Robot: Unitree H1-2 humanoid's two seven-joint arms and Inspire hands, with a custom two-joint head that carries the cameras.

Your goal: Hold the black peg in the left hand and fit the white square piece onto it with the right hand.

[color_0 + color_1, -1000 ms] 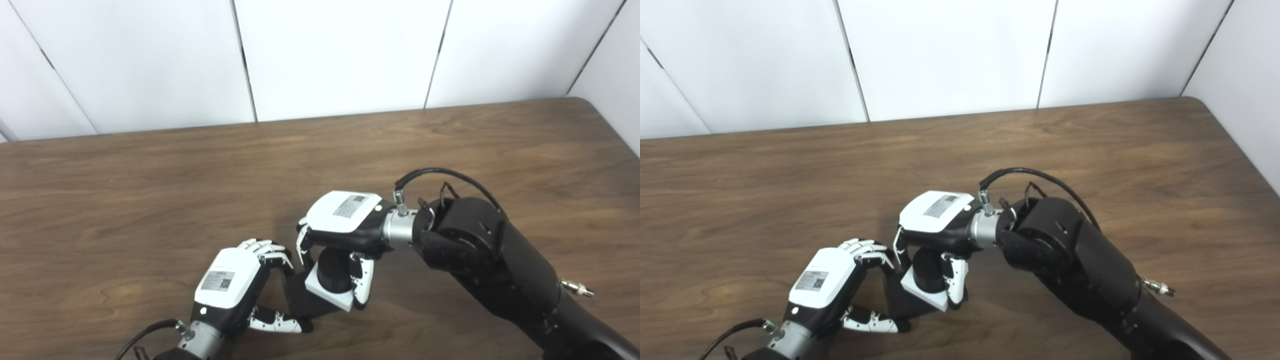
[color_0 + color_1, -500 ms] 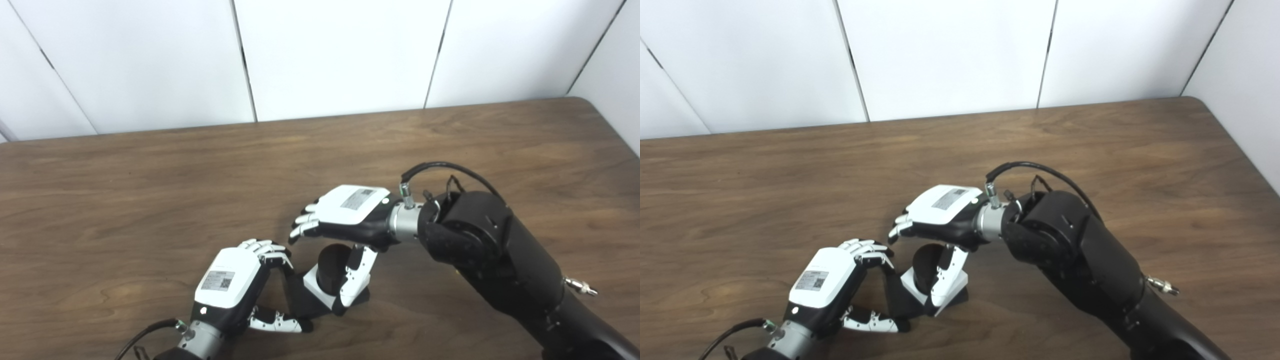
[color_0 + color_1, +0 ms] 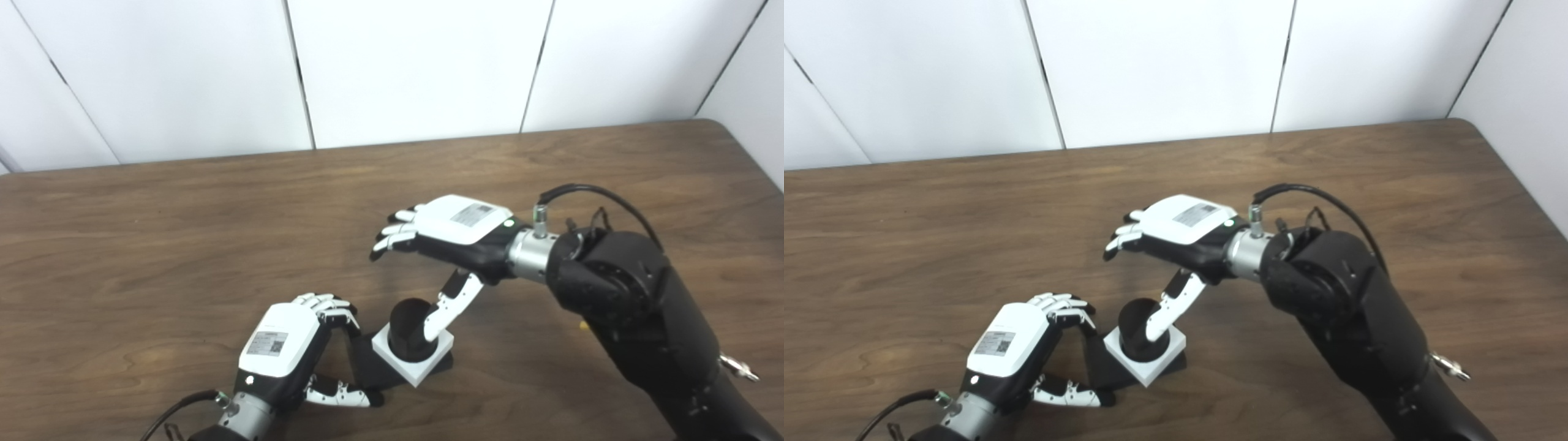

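brown wooden table (image 3: 184, 233), white panelled wall (image 3: 416, 67)

The peg (image 3: 409, 323) stands upright near the front edge of the bench (image 3: 184, 233), with the square piece (image 3: 413, 358) seated around its lower part and the peg's flat base under the piece, lying on the bench. The left hand (image 3: 288, 352) lies just left of the base, its fingers (image 3: 327, 308) curled over the base's left edge and its thumb lying along the front-left edge. The right hand (image 3: 456, 233) hangs behind and to the right of the peg, above it; its fingers (image 3: 395, 236) spread leftward, well clear of the piece, while its thumb reaches down in front of the peg's right side.
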